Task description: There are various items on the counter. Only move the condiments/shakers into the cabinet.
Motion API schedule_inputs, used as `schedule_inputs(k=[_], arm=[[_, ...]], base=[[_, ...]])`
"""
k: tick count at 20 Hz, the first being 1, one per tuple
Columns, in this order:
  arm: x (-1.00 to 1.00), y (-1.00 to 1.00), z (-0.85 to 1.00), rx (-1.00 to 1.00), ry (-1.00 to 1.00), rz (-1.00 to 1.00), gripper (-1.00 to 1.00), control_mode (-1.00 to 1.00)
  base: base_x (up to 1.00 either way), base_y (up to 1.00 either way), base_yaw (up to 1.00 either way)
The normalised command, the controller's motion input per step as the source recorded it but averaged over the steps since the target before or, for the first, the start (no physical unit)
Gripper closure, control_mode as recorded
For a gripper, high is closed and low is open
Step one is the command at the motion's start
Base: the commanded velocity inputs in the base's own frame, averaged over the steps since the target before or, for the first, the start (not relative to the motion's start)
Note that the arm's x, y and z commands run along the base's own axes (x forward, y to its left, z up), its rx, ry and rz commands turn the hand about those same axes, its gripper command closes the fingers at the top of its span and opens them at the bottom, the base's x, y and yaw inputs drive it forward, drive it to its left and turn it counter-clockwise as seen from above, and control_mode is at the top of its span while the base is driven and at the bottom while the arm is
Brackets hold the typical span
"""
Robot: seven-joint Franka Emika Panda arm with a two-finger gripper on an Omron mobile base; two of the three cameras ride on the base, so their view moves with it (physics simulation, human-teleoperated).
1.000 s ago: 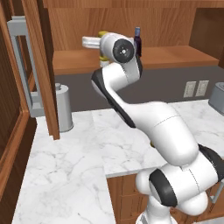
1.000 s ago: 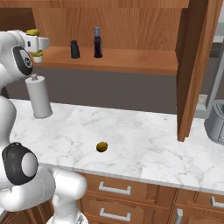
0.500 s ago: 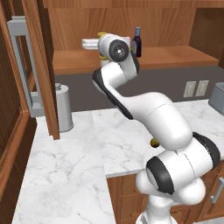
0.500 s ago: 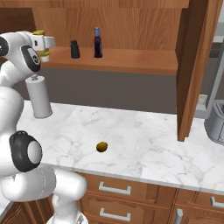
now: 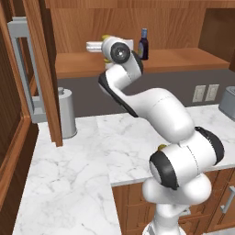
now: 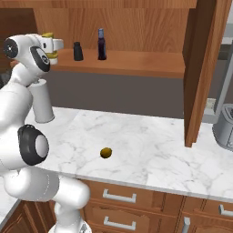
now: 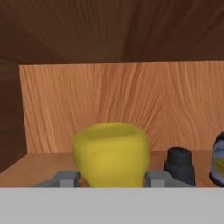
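My gripper is shut on the yellow squeeze bottle, which sits between its fingers just above the left end of the cabinet shelf. From the right base view the gripper hangs at that shelf end, with the bottle's yellow base showing above the hand. On the shelf stand the short black shaker and the dark bottle with blue cap; both also appear to the right in the hand view, shaker and bottle. The small round yellow-brown ball lies on the counter.
A tall steel canister stands on the counter below the shelf's left end. The cabinet's open doors hang at the left and at the right. A grey toaster sits at the far right.
The arm has swung its upper joints, and the hand with the yellow bottle has shifted a little in toward the shelf. The shaker, the dark bottle and the ball have stayed put.
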Motion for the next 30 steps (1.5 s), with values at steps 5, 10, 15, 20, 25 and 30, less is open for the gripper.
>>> schedule_inputs(k=[5,10,15,20,25,30], arm=[[0.43,-0.01,-0.23,0.00,0.00,-0.05,1.00,-1.00],[0.39,0.00,-0.03,0.02,0.00,-0.08,1.00,-1.00],[0.45,0.00,-0.07,0.00,0.01,-0.08,1.00,-1.00],[0.28,0.00,-0.26,0.00,0.01,-0.07,-1.00,-1.00],[0.00,0.00,-0.09,0.00,0.00,-0.01,-1.00,-1.00],[-0.06,0.00,0.00,0.00,0.00,0.00,-1.00,-1.00]], base=[[0.00,0.00,0.00],[0.00,0.00,0.00],[0.00,0.00,0.00],[0.00,0.00,0.00],[0.00,0.00,0.00],[0.00,0.00,0.00]])
